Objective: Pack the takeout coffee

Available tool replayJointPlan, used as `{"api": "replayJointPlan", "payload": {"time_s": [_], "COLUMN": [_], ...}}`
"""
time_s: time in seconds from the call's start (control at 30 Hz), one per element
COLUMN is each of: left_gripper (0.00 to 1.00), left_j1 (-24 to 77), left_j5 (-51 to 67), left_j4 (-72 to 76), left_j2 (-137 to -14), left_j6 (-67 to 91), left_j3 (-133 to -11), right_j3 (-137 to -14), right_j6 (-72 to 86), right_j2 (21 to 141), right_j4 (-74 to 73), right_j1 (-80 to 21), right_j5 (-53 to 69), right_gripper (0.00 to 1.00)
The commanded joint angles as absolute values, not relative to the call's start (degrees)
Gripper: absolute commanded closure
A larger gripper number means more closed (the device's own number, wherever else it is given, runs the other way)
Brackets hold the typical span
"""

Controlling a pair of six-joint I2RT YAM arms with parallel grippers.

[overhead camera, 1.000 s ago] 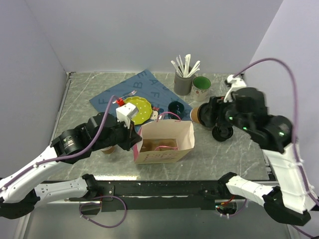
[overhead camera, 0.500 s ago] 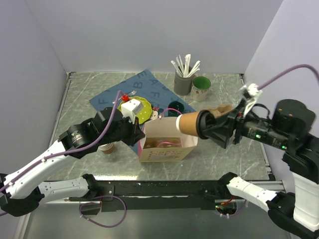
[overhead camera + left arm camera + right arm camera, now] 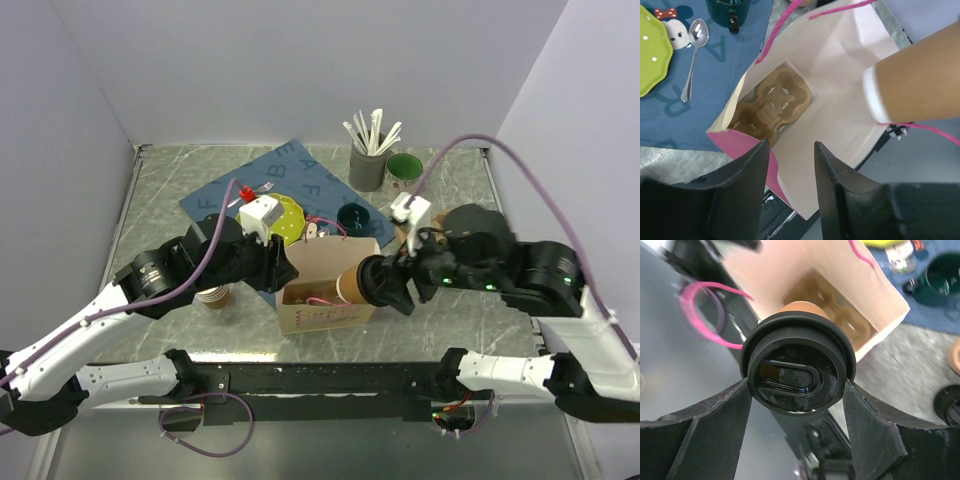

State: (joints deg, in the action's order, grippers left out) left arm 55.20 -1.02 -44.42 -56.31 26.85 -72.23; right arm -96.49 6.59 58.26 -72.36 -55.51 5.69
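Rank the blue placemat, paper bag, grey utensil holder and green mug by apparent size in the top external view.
1. blue placemat, largest even though partly covered
2. paper bag
3. grey utensil holder and green mug: they look about alike, so no order between them

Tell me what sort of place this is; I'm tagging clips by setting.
Likely a robot test bench staged as a café takeout counter: a paper carry bag, a holder of straws or stirrers, a lidded takeout coffee.

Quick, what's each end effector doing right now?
Left end effector: open, straddling the paper bag edge.
Right end effector: closed on the takeout coffee.
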Motion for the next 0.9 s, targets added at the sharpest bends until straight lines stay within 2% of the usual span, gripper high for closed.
{"api": "replayJointPlan", "payload": {"time_s": [0.0,0.23,0.43,0.53,0.57,0.67,0.77,0.87], "left_gripper": [0.52,0.51,0.55,0.70,0.80,0.91,0.99,0.99], "left_j1": [55.0,55.0,55.0,54.9,55.0,55.0,54.9,54.9], "left_j5": [-4.6,-10.1,-9.0,-7.2,-6.0,1.2,6.7,8.7], "left_j4": [-44.9,-51.0,-47.9,-45.1,-43.8,-33.0,-24.9,-22.3], "left_j2": [-55.5,-58.9,-57.9,-56.9,-56.1,-52.8,-49.7,-50.1], "left_j6": [29.1,29.3,29.0,27.1,26.4,21.9,18.5,17.8], "left_j3": [-72.7,-76.5,-75.0,-74.2,-73.7,-69.4,-62.8,-60.4], "right_j3": [-94.8,-95.0,-91.9,-90.8,-90.6,-90.8,-92.0,-92.6], "right_j6": [8.1,8.5,13.0,15.2,15.6,17.1,17.8,17.1], "right_j2": [59.2,61.3,61.1,62.0,62.7,64.4,66.3,68.3], "right_j4": [-72.7,-74.1,-73.7,-74.9,-75.4,-77.4,-79.4,-80.4], "right_j1": [-61.6,-67.1,-74.0,-78.5,-80.7,-83.7,-86.7,-87.8], "right_j5": [-10.2,-14.3,-18.4,-22.8,-23.9,-29.4,-34.9,-36.9], "right_gripper": [0.50,0.50,0.50,0.51,0.51,0.51,0.51,0.51]}}
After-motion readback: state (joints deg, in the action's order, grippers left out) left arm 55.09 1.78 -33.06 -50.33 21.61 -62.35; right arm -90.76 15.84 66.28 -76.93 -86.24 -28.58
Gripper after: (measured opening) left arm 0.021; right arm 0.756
